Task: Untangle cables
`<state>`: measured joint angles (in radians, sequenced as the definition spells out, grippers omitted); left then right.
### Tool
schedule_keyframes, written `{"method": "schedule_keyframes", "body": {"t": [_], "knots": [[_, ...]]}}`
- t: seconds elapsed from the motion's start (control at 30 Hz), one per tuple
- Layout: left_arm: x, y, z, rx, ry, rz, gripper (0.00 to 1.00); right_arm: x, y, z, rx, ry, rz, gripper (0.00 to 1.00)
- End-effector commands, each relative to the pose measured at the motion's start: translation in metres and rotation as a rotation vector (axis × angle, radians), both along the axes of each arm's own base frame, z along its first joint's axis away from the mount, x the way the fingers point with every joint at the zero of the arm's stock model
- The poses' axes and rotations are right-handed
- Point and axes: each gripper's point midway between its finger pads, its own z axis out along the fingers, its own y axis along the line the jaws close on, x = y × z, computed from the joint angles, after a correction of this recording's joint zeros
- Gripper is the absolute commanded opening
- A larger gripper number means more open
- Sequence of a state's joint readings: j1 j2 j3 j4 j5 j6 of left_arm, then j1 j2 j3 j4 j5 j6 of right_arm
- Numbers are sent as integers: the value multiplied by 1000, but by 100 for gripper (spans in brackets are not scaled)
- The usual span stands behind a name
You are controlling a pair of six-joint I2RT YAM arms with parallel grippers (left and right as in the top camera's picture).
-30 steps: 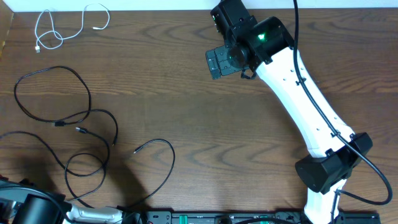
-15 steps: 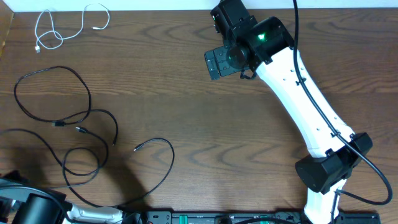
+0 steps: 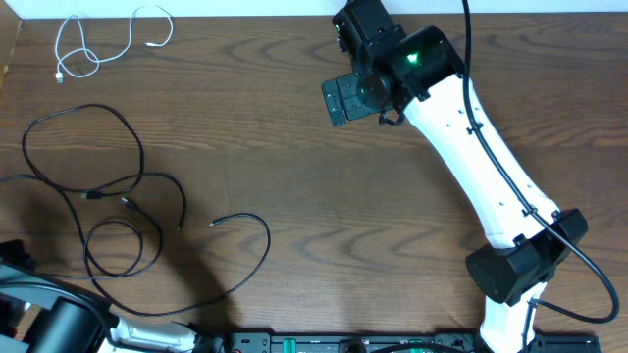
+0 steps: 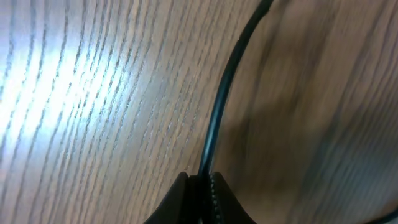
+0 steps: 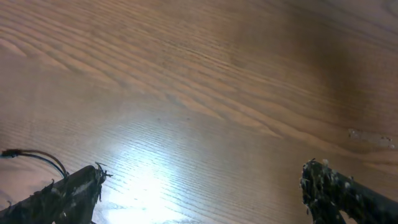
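Since second ago: black cables (image 3: 128, 196) slid left, toward left arm. Left claw (image 4: 202, 186) shut tight on one black cable (image 4: 217, 112), which runs straight out from its tip. Risk: hard pull could tighten loops into knot, or cable could slip out. Farther: white cable (image 3: 83, 44) alone in far left corner of surface (image 3: 294, 196). Right claw (image 5: 202, 180) wide open, empty, well apart from all cables.
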<state>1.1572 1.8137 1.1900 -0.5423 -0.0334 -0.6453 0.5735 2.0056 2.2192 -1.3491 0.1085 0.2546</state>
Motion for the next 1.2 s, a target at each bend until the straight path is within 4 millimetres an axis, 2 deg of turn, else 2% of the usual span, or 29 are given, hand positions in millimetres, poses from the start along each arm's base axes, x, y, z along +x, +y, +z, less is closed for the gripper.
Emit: {"method": "schedule_keyframes", "body": {"t": [0.0, 0.03, 0.07, 0.1, 0.17, 0.2, 0.3, 0.4, 0.5, 0.63, 0.73, 0.83, 0.97, 1.17], "knots": [[-15, 8, 8, 48, 114, -4, 15, 1, -1, -5, -11, 9, 4, 99], [-15, 8, 8, 49, 113, -4, 30, 1, -1, -5, -11, 9, 4, 99], [-15, 9, 8, 49, 112, -4, 52, 1, -1, -5, -12, 10, 5, 99], [-15, 9, 8, 50, 112, -4, 57, 1, -1, -5, -11, 10, 4, 99], [-13, 8, 10, 46, 113, -9, 73, 1, -1, -5, -11, 10, 4, 99], [-12, 7, 11, 43, 115, -12, 77, 1, -1, -5, -11, 10, 4, 99], [-5, 7, 21, 43, 115, -28, 79, 1, -1, -5, -11, 9, 5, 99], [10, 8, 38, 64, 103, -59, 79, 2, -1, -5, -10, 7, 4, 99], [42, 4, 57, 93, 52, -158, 79, 3, 0, -4, -6, 2, 4, 99], [102, -17, 68, 107, -43, -302, 79, 5, 1, -3, -1, -6, 4, 99], [133, -39, 63, 100, -45, -390, 65, 4, 3, -3, 7, -3, 8, 99], [156, -58, 52, 87, -40, -453, 63, 3, 3, -4, 13, 4, 3, 99], [169, -77, 31, 42, -7, -490, 59, 1, 2, -5, 8, 16, 1, 99], [172, -98, -4, -80, -3, -387, 59, -1, 1, -6, 3, 22, 0, 99]]}}
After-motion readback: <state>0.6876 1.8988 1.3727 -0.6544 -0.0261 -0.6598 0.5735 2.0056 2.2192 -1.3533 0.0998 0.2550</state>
